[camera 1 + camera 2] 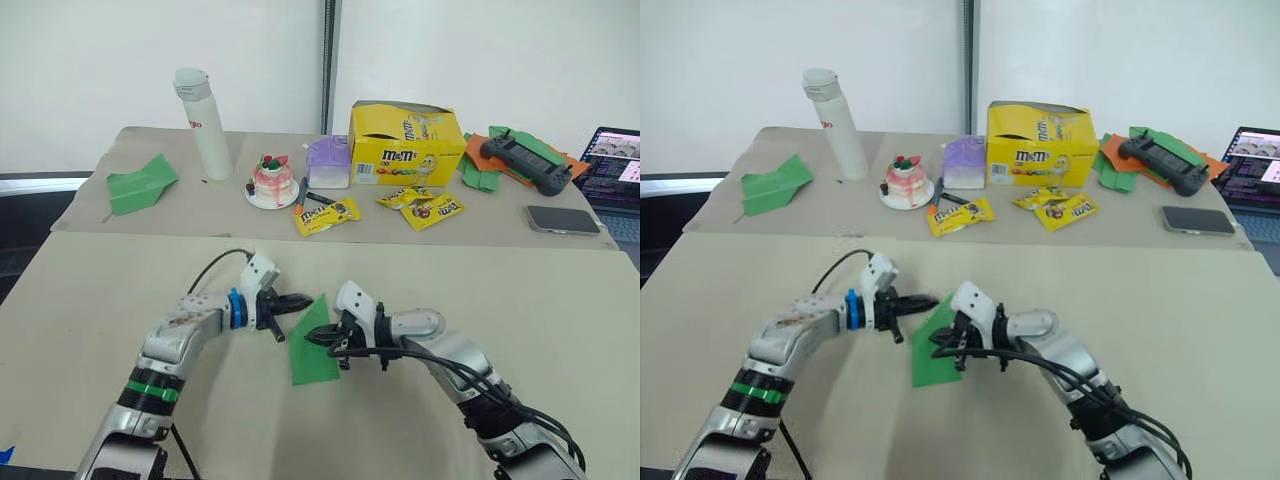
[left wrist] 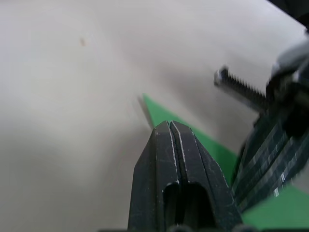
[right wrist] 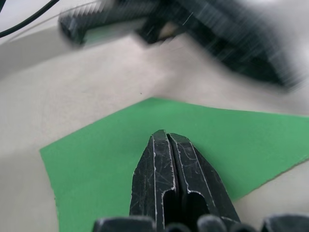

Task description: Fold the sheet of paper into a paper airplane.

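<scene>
Readable text: yellow M&M's box (image 1: pixel 407 145) at the back, "m&m's" logo on its front; same logo on the three yellow candy packets (image 1: pixel 326 214) lying in front of it. White bottle (image 1: pixel 205 123) has small red lettering, too small to read.

Sheet of paper (image 1: pixel 313 343) lies partly folded on the near table (image 1: pixel 90 300), between the two grippers, well clear of the table's edges. Open beige surface all around it.

Left gripper (image 1: pixel 296 300): fingers pressed together, tip at the paper's upper corner. Left wrist view shows the shut fingers over the green point; can't tell if paper is pinched.

Right gripper (image 1: pixel 320 340): fingers together too, over the sheet's middle. Right wrist view shows them closed above flat green, top and left edges visible, nothing between them.

Back table: second green plane (image 1: pixel 141 184) far left, cake toy (image 1: pixel 272 181), purple box (image 1: pixel 328 162), green-and-orange paper heap (image 1: pixel 500 160) under a black controller (image 1: pixel 524 162), phone (image 1: pixel 563 219), laptop (image 1: pixel 612 170) at the right edge.
</scene>
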